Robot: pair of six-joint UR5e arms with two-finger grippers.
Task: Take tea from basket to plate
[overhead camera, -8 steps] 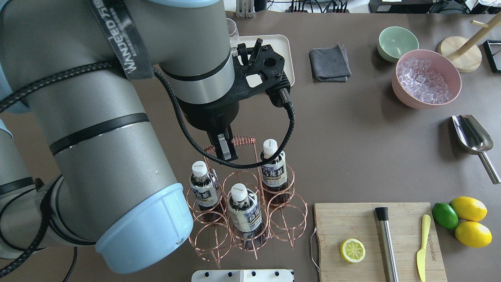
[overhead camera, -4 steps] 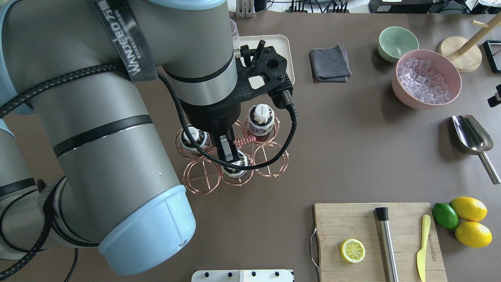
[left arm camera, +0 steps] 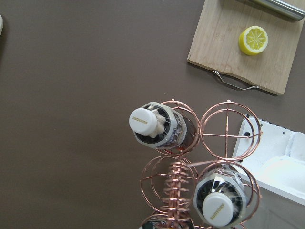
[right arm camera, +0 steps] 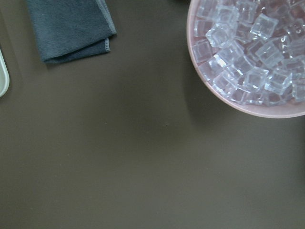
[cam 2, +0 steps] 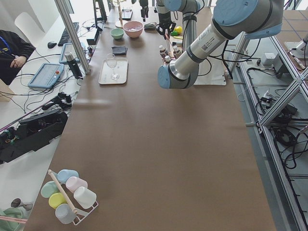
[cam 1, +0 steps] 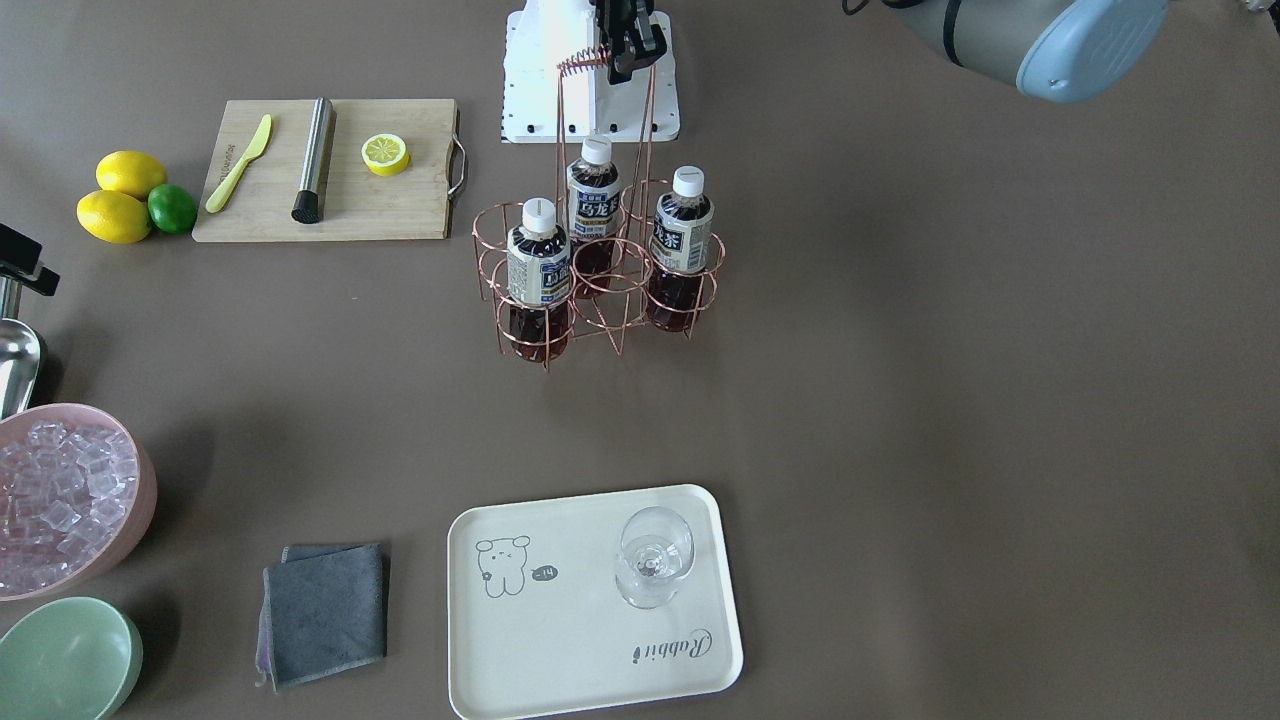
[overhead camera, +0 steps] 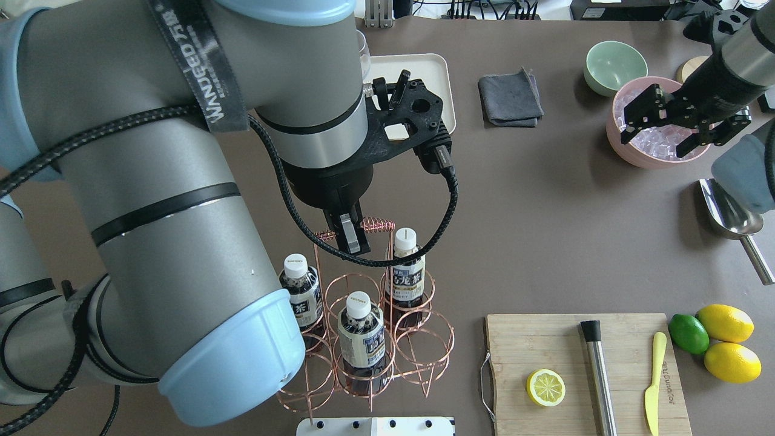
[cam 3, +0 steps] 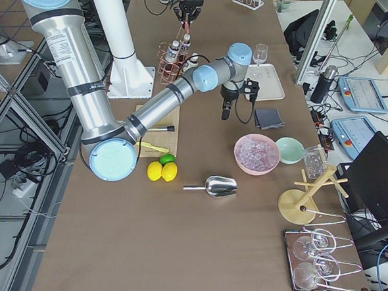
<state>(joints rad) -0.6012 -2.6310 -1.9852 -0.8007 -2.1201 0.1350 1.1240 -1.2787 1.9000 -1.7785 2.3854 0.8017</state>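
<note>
The left fingers (overhead camera: pixel 346 231) are clamping the basket (cam 1: pixel 600 290) by its coiled handle at the front view's top centre. Three tea bottles (cam 1: pixel 539 262) are standing in its rings. The plate (cam 1: pixel 560 650) (a glass (cam 1: pixel 655 560) on it) is lying bottom centre. The right fingers (cam 3: pixel 225 112) are hovering near the ice bowl (overhead camera: pixel 636 160), and they are wide open.

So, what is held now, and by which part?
The left gripper grips the copper wire basket by the coiled top of its handle; the right gripper holds nothing.

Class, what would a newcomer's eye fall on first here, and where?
The copper wire basket of three tea bottles, its handle in the left gripper, near the robot's base. Opposite, a cream tray with one glass; the right gripper open beside a pink bowl of ice.
</note>
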